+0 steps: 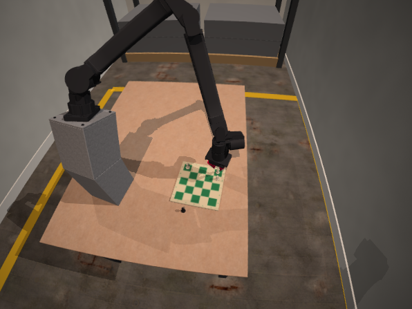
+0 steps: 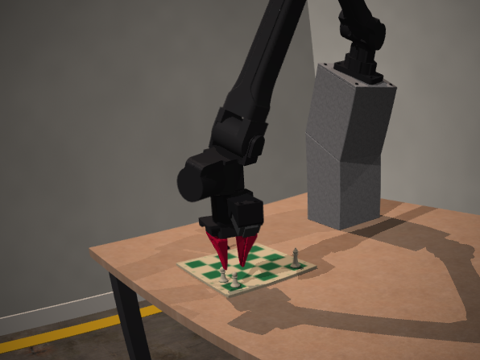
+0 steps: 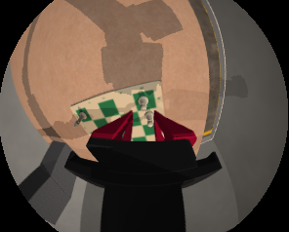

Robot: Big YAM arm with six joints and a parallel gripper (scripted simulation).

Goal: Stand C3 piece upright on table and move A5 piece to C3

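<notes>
Looks like a robot test cell in a workshop/lab. Stained concrete floor (image 1: 290, 193) w/ yellow safety tape (image 1: 271, 96) boxing in the work area, bare grey walls (image 1: 363, 82). Well behind the pincer, a dark metal rack (image 1: 285, 30) w/ grey crates (image 1: 243, 28). Arm bolted to a grey pedestal (image 1: 86, 148) on a plain wood table (image 1: 145, 227).
</notes>
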